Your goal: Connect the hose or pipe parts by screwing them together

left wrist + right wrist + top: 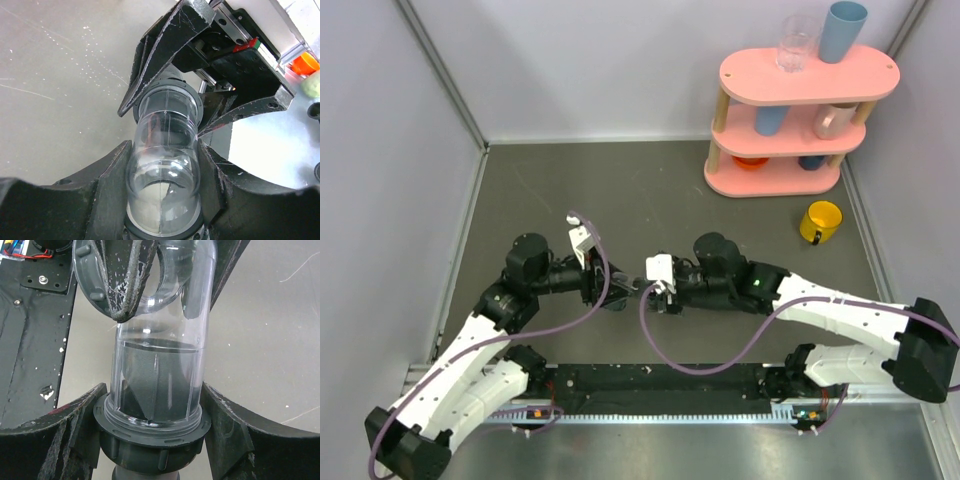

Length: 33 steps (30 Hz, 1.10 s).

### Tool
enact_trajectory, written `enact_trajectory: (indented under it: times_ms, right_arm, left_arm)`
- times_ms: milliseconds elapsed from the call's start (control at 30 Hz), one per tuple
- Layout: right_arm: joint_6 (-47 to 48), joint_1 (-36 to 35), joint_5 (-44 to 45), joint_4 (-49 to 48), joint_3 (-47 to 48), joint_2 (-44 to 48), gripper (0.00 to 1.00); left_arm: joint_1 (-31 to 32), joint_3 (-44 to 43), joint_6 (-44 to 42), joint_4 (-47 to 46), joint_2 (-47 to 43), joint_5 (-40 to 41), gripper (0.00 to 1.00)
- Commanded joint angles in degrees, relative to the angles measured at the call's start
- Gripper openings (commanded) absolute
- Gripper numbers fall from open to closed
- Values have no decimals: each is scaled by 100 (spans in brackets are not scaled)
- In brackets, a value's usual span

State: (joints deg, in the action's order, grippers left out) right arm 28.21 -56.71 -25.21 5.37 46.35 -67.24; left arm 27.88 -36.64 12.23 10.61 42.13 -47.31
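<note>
The pipe parts are a clear plastic elbow pipe (162, 165) and a dark-grey ring nut (150, 440) at its straight end. They hang between both grippers above the middle of the table (628, 292). My left gripper (162, 185) is shut on the clear bend, its fingers pressed against both sides. My right gripper (152, 425) is shut on the ring nut, whose flange touches both fingers. In the right wrist view the left gripper's fingers (125, 280) hold the bend, beside a second grey ring (87, 275). No black ribbed hose shows in any view.
A pink three-tier rack (800, 120) with cups and glasses stands at the back right, and a yellow mug (820, 222) sits in front of it. Purple cables (700, 365) loop off both arms. A black base plate (660, 385) runs along the near edge.
</note>
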Motion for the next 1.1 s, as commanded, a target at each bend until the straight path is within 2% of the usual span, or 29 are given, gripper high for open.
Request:
enact_trajectory:
  times_ms: [0,67,167,267,367,500,767,1067]
  right_arm:
    - [-474,116,59,-406,358,44,46]
    - [-474,116,148,-483,165,228,65]
    - [-500,116,358,-440,-73,544,80]
    - [-448,116,491,-492,-266,869,85]
    - [-404,116,658,-388,-328,1002,87]
    - [-413,116,413,-282,-354,1152,87]
    - [-395,116,263,-721,-688,1214,80]
    - [-386,116,-45,-958,-592,872,78]
  left_arm:
    - [-2,-71,-266,169,-231,854,0]
    - [-2,-71,-108,108,-319,1144,0]
    - [-11,-36,77,99,-434,1399,0]
    - [-19,-1,200,90,-372,1365,0]
    - [-46,43,341,12,-276,1199,0]
    - [-89,157,543,-225,-293,1145,0]
    - [-397,26,1088,-217,-144,671,0]
    - [-485,43,1255,-288,-99,424,0]
